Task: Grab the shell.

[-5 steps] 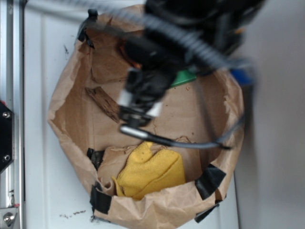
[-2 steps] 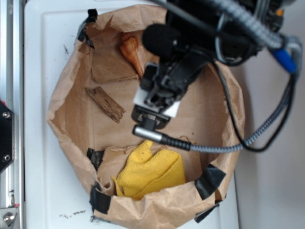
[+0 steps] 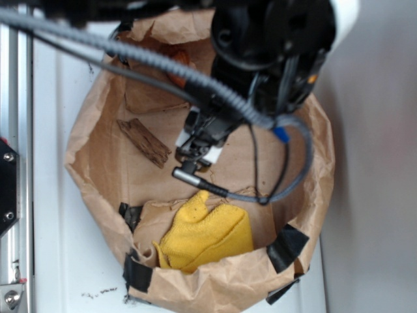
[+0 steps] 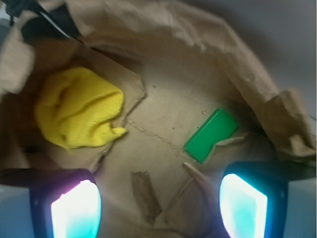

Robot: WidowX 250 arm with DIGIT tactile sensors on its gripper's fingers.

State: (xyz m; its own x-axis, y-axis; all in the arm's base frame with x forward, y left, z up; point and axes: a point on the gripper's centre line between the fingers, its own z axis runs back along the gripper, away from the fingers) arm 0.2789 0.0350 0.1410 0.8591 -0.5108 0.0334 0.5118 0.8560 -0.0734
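The shell (image 3: 179, 60) lies at the back of the brown paper bag (image 3: 91, 130), an orange-tan glimpse mostly covered by my arm (image 3: 260, 59) and its cable. In the wrist view only its thin tapering point (image 4: 198, 178) shows, just inside the right fingertip (image 4: 242, 206). My gripper (image 4: 158, 213) hangs open above the bag floor, nothing between its glowing pads. The flat brown wood piece (image 4: 144, 196) lies between the fingers, nearer the left one, and sits left of the arm in the exterior view (image 3: 144, 142).
A yellow cloth (image 3: 205, 235) is bunched at the bag's front and appears upper left in the wrist view (image 4: 79, 114). A green block (image 4: 212, 135) lies beyond the shell's tip. Crumpled bag walls (image 4: 237, 59) ring everything; black tape (image 3: 287, 246) patches the rim.
The arm has swung over the back of the bag and now covers most of the shell, which was in plain sight 0.4 s ago. The wood piece and cloth have not moved.
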